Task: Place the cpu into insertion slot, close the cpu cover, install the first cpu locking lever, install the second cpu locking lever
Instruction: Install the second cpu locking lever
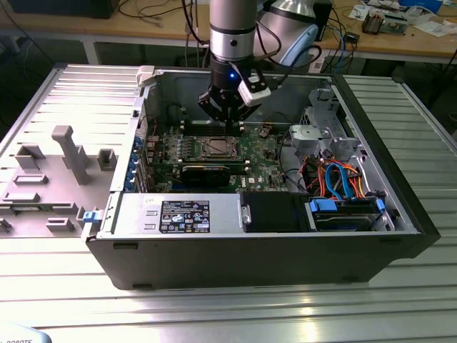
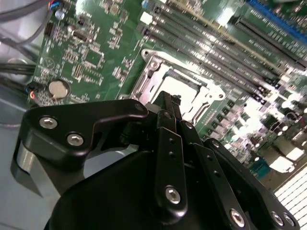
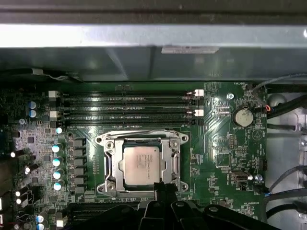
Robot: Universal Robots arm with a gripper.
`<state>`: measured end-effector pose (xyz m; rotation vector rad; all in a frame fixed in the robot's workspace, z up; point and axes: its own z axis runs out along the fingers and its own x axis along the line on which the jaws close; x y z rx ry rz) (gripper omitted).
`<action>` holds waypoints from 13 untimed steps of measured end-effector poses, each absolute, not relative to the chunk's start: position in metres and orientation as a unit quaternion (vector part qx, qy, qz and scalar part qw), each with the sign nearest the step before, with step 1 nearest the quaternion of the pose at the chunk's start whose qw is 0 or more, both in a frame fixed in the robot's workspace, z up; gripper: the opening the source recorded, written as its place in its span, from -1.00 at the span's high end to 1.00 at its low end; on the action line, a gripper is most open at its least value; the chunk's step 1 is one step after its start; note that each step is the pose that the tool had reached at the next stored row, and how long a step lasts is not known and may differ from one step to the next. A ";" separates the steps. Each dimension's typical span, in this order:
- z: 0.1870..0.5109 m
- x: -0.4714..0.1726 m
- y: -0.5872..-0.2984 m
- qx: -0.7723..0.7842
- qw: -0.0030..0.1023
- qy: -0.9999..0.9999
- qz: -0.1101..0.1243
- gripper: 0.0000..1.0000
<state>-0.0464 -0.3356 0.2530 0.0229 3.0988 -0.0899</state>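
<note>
While the cpu (image 3: 140,163) sits in the insertion slot (image 3: 108,165) under the lowered cpu cover (image 3: 173,163), the gripper (image 3: 165,189) hovers just beside it, jaws narrow and empty; a skewed push could bend a lever.

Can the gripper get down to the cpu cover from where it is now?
Probably yes. The gripper hangs just above the cpu cover, which lies down around the cpu. Nothing stands between them; the long black card lies beside the socket, clear of it.
</note>
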 end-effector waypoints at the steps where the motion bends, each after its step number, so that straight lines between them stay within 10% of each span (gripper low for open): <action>1: 0.253 -0.046 -0.338 0.008 0.021 0.999 -0.029 0.79; 13: 0.253 -0.046 -0.366 0.009 0.021 0.999 -0.028 0.79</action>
